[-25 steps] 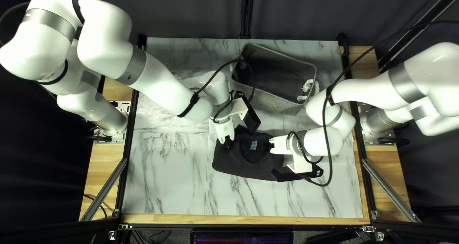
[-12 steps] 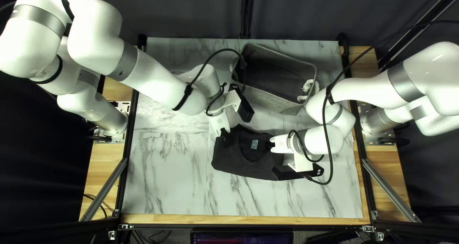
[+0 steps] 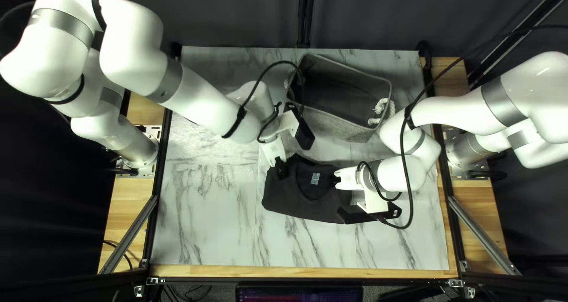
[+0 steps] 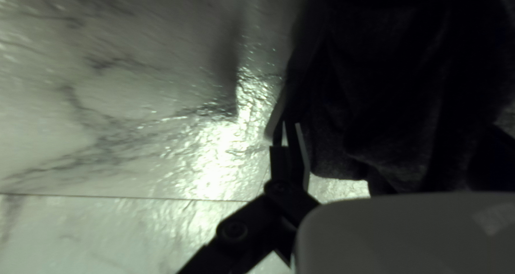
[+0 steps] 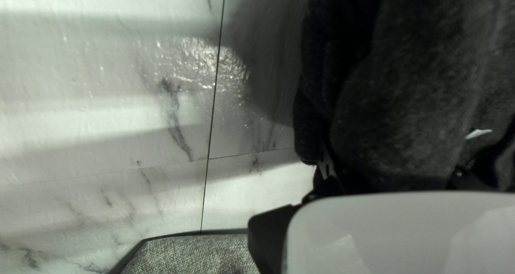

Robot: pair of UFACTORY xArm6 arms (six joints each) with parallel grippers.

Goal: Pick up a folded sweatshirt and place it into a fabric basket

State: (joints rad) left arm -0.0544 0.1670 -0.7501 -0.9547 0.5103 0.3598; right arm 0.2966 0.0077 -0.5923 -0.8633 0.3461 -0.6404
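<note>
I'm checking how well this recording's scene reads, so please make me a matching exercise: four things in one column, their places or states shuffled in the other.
Things
1. sweatshirt
2. basket
3. rope handle
4. left tool

Places or states
A. white, at the basket's right end in the top left view
B. black, folded, lying on the table
C. at the sweatshirt's left part in the top left view
D. grey, between the sweatshirt and the table's far edge

Pairs: 1-B, 2-D, 3-A, 4-C
</note>
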